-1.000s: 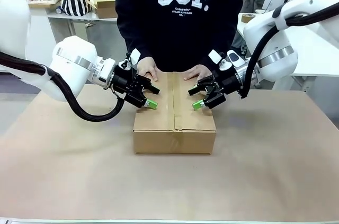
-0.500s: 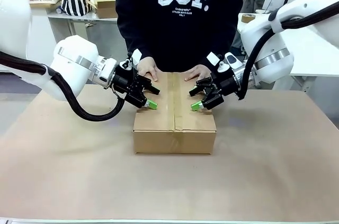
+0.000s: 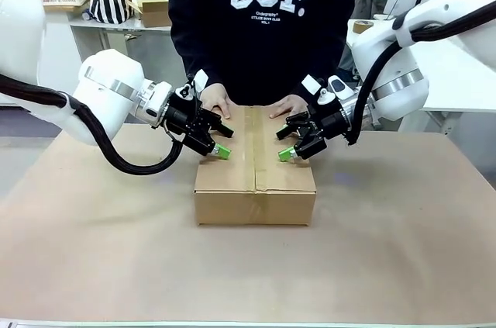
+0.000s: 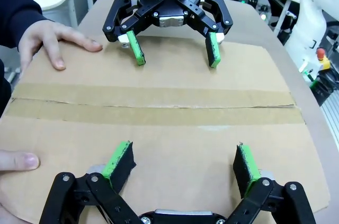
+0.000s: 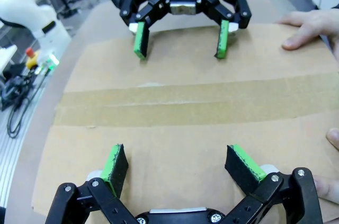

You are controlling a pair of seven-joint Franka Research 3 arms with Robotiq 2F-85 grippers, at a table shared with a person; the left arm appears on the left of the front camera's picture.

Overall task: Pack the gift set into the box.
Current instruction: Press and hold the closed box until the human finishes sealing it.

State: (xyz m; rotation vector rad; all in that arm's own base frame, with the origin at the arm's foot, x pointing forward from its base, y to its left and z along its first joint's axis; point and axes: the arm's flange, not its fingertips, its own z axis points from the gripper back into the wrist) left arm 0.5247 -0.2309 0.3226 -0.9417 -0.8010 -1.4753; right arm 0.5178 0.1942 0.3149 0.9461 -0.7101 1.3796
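Right tool (image 3: 283, 144): edged slightly inward over the box (image 3: 256, 196), nearer its tape seam (image 3: 254, 159).
Left tool (image 3: 225, 142): crept marginally farther over the box top.

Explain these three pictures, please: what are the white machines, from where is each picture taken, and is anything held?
The white machines are two robot arms. Each ends in a black grasping part with two green-padded fingers: the left end effector and the right end effector. The wide picture looks from between the arms across the table at a person. The other two come from cameras on the wrists: own fingers at the bottom, the other arm's opposite. On the table stands a closed cardboard box, taped along its seam. The person's hands rest on it. Both end effectors are open, holding nothing.
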